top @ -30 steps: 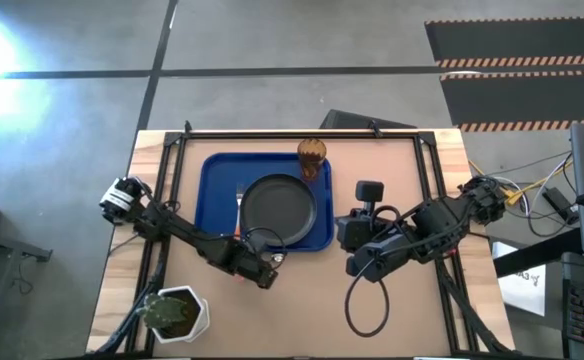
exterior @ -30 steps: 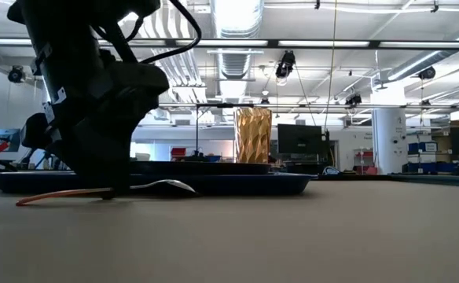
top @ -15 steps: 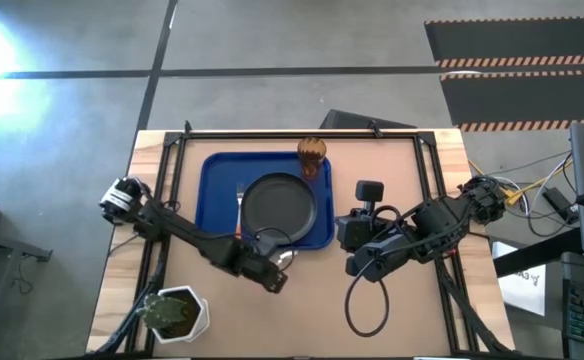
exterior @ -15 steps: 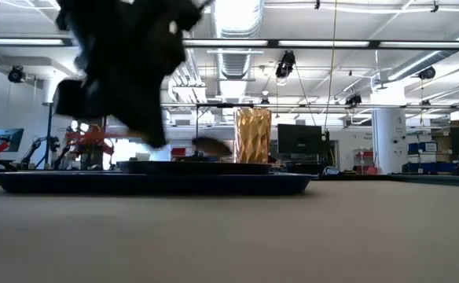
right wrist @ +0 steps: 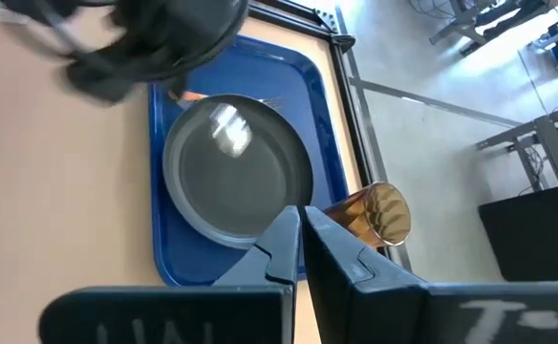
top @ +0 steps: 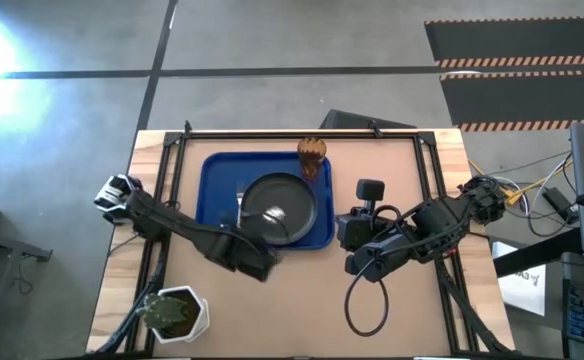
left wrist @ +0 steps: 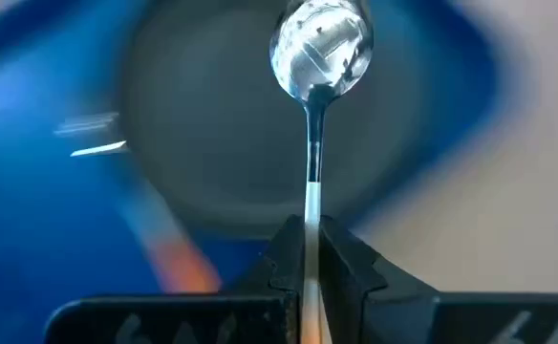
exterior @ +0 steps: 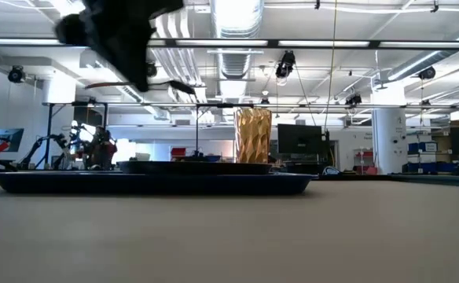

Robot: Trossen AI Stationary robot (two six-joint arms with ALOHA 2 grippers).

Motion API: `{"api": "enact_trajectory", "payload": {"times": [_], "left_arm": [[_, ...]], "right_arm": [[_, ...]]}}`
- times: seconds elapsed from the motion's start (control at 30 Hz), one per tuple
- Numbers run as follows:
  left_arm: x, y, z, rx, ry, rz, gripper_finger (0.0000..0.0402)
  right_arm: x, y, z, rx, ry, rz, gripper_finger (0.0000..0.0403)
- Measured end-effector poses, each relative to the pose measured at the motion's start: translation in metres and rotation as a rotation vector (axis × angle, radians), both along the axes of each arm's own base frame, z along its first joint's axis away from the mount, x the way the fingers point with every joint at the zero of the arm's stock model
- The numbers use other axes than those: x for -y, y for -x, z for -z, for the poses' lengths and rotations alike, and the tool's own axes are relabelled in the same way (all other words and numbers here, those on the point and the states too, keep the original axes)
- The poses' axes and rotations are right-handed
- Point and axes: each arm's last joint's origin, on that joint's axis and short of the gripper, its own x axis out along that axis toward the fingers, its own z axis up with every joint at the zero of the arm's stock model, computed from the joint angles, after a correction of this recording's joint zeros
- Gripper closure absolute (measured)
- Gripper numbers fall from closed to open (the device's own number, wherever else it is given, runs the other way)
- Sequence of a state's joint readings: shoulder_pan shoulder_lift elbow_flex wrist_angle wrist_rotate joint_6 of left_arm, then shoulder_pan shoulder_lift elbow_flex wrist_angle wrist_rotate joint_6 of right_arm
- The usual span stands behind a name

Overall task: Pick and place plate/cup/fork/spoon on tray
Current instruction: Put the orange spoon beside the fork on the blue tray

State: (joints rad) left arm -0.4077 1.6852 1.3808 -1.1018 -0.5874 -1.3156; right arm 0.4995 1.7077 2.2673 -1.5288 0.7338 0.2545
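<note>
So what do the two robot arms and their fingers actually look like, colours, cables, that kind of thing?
Both arms are dark, nearly black, and jointed. The left arm has a pale silver-white cap at its outer end. The right arm is bulkier, with a black cable looping below it. Each gripper, left gripper and right gripper, has two slim, dark, wedge-shaped fingers.

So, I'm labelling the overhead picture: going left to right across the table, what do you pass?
Plant pot → left gripper shut on the spoon, held over the plate on the blue tray → amber cup → right gripper, shut and empty.
</note>
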Motion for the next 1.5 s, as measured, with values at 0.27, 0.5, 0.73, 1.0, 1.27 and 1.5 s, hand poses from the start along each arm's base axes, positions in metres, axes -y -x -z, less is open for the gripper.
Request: {"api": "enact_trajectory", "payload": {"times": [0.27, 0.5, 0.73, 1.0, 1.27, 1.5], "left_arm": [[-0.031, 0.039, 0.002, -0.186, 0.001, -0.288, 0.0401], [-0.051, 0.058, 0.025, -0.131, 0.082, -0.34, 0.0401], [-0.067, 0.083, 0.052, 0.02, 0.177, -0.367, 0.0401], [-0.081, 0.095, 0.071, 0.011, 0.161, -0.441, 0.0402], [-0.102, 0.096, 0.088, 0.031, 0.14, -0.54, 0.0401], [-0.113, 0.101, 0.117, 0.072, 0.192, -0.564, 0.0401]], "right_arm": [[0.0, 0.0, 0.0, 0.0, 0.0, 0.0, 0.0394], [0.0, 0.0, 0.0, 0.004, -0.007, 0.007, 0.0394], [0.0, 0.0, 0.0, 0.009, -0.016, 0.015, 0.0394], [0.0, 0.0, 0.0, 0.011, -0.018, 0.017, 0.0394], [-0.001, -0.001, -0.001, 0.033, -0.036, 0.027, 0.0394], [-0.001, -0.002, -0.001, 0.043, -0.053, 0.041, 0.0394]]}}
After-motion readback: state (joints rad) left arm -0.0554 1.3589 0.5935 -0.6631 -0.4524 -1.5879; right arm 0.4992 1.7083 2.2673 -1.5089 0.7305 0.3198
